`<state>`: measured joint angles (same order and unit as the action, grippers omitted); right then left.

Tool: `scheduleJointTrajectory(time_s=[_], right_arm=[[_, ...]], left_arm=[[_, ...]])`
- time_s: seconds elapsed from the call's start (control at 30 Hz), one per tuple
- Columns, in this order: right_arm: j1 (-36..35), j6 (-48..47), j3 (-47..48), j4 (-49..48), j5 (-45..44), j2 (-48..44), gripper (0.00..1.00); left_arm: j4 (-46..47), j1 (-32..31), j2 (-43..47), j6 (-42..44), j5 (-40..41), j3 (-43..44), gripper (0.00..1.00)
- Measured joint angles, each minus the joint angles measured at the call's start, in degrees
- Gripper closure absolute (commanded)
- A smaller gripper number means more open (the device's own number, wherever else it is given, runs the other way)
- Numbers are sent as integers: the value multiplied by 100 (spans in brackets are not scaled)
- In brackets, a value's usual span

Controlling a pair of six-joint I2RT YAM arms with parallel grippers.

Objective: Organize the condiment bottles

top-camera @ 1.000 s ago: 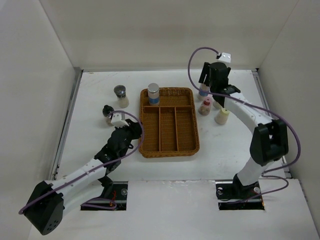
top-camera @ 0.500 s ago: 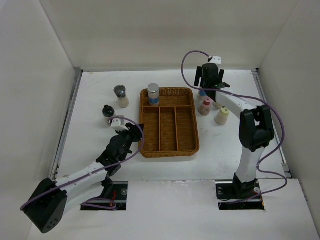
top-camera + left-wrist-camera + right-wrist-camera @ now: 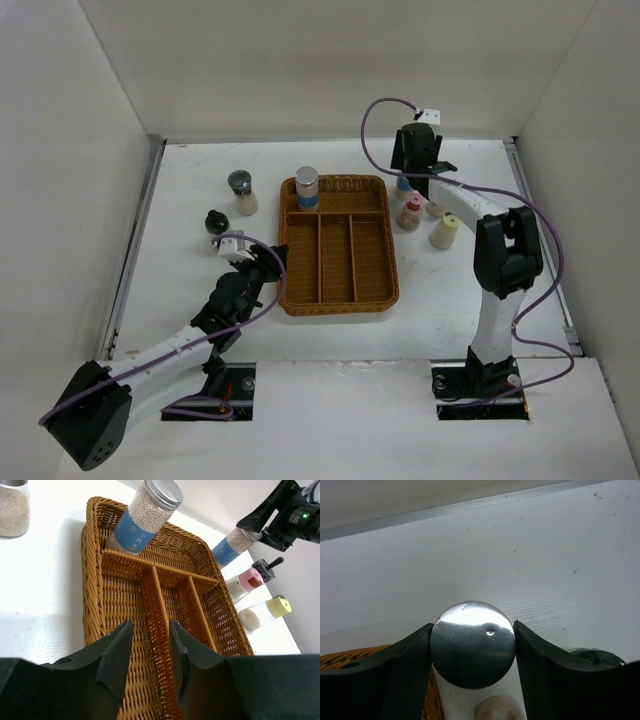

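Observation:
The brown wicker tray (image 3: pixel 338 285) holds one grey-capped, blue-labelled jar (image 3: pixel 307 186) upright in its far-left compartment; it also shows in the left wrist view (image 3: pixel 145 515). My right gripper (image 3: pixel 417 160) stands over the second grey-capped jar (image 3: pixel 404 184), right of the tray. In the right wrist view its fingers (image 3: pixel 410 660) press both sides of the silver cap (image 3: pixel 472 644). The pink-capped jar (image 3: pixel 411 212) and the pale-yellow-capped jar (image 3: pixel 444 231) stand just in front of it. My left gripper (image 3: pixel 150 630) is open and empty above the tray's near-left part (image 3: pixel 268 262).
A dark-topped jar (image 3: pixel 241 192) and a black-topped shaker (image 3: pixel 215 222) stand left of the tray. Another black-topped jar (image 3: pixel 433 207) stands behind the yellow-capped one. White walls enclose the table on three sides.
My right gripper has swung left and come down onto the grey-capped jar. My left gripper has barely moved.

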<state>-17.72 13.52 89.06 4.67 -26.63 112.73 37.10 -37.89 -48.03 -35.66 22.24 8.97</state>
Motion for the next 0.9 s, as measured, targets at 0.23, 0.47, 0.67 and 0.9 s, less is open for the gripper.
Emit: scheduleJointTrajectory(time_s=[0.23, 0.47, 0.67, 0.9], right_arm=[[-37, -33, 2, -39, -66, -468, 50], [-640, -118, 13, -363, -96, -1113, 50], [-1368, -109, 17, -520, 66, -988, 50], [-1650, -63, 81, -507, 179, -470, 50]], left_arm=[[0, 81, -2, -83, 0, -2, 65], [7, 144, -26, -122, 2, -22, 65], [0, 229, -39, -149, -2, -68, 65], [-2, 286, -28, -190, -2, -70, 64]])
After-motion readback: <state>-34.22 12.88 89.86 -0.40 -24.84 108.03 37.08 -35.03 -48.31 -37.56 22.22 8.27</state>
